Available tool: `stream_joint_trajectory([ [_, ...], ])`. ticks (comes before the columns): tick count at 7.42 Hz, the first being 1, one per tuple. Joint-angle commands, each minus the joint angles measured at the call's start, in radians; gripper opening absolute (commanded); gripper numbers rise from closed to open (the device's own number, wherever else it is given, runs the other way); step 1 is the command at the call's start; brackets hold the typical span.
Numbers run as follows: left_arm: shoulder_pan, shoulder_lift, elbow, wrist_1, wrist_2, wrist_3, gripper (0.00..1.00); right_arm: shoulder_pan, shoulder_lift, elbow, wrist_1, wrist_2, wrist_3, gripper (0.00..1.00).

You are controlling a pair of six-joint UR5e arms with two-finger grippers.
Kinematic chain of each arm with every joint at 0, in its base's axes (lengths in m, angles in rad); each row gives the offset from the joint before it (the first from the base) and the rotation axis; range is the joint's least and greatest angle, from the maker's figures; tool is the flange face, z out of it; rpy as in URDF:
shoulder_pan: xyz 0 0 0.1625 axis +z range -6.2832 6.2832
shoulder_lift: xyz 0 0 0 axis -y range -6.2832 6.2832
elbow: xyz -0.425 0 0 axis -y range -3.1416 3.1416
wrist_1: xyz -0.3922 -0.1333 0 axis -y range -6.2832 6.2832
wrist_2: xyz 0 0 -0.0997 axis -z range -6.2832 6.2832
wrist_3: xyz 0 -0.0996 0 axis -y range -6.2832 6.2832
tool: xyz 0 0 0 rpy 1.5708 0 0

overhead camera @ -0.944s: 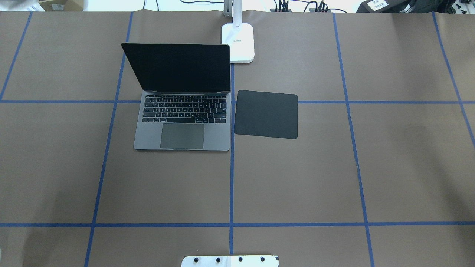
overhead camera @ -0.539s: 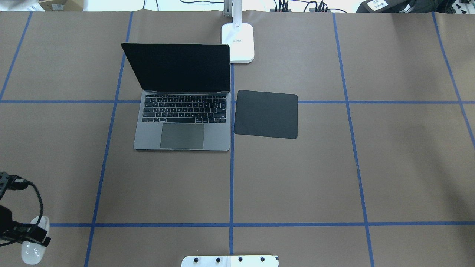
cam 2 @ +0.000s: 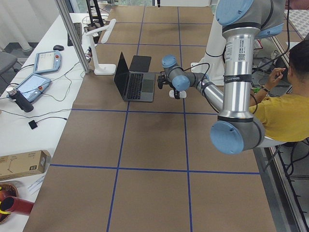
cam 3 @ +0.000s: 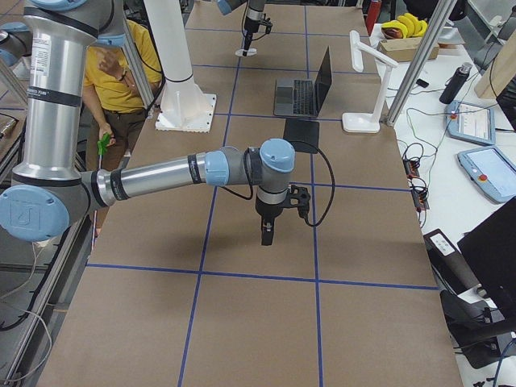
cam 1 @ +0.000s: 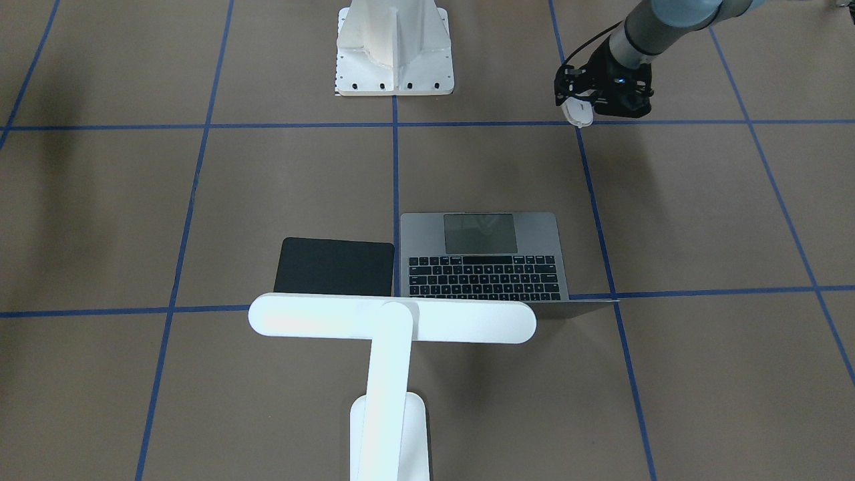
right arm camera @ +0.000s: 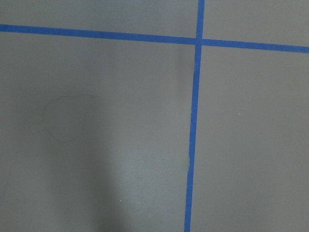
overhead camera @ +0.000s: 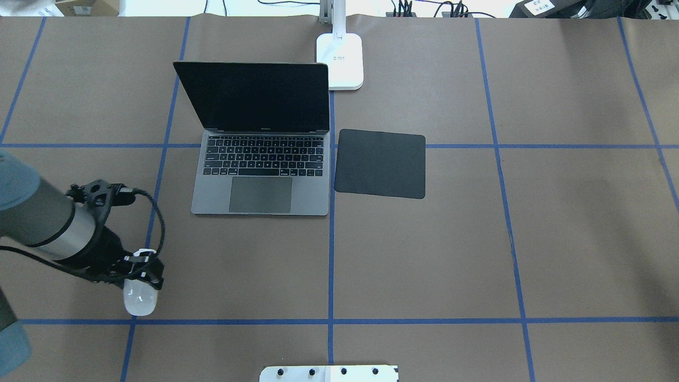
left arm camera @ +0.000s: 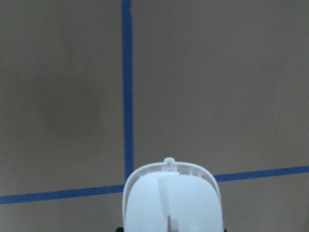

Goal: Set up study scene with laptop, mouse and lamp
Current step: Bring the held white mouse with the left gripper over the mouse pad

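Observation:
The grey laptop [overhead camera: 260,180] stands open left of the table's middle, its dark screen raised. A flat black pad [overhead camera: 380,163] lies just to its right. The white lamp's base [overhead camera: 340,61] sits behind them, and its bar head [cam 1: 391,319] hangs over the laptop's back edge. My left gripper [overhead camera: 143,275] is shut on the white mouse [overhead camera: 140,301] and holds it above the table, near and left of the laptop. The mouse fills the bottom of the left wrist view [left arm camera: 171,200]. My right gripper [cam 3: 266,234] points down over bare table; I cannot tell whether it is open.
The white bolted pedestal [cam 1: 394,47] stands at the robot's edge of the table. Blue tape lines [overhead camera: 331,265] cross the brown surface. A person in a yellow shirt [cam 2: 285,113] sits beside the robot. Tablets and cables [cam 2: 34,82] lie on the side bench.
My left arm has come in from the lower left edge of the overhead view, carrying the mouse right and farther onto the table, toward the laptop. Laptop, pad and lamp have not moved.

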Motion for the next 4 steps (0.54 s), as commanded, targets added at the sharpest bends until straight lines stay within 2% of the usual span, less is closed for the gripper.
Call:
stream_joint_trajectory([
  [1,-0.008,-0.363,0.095,0.306,0.010,-0.001,0.60,0.011,-0.003,-0.012,0.000,0.002,-0.002,1.00],
  [2,-0.010,-0.468,0.170,0.330,0.035,-0.001,0.60,0.014,-0.002,-0.018,0.000,0.002,-0.002,1.00],
  [4,-0.012,-0.698,0.425,0.330,0.046,-0.007,0.61,0.024,-0.003,-0.027,-0.002,0.002,-0.004,1.00],
])
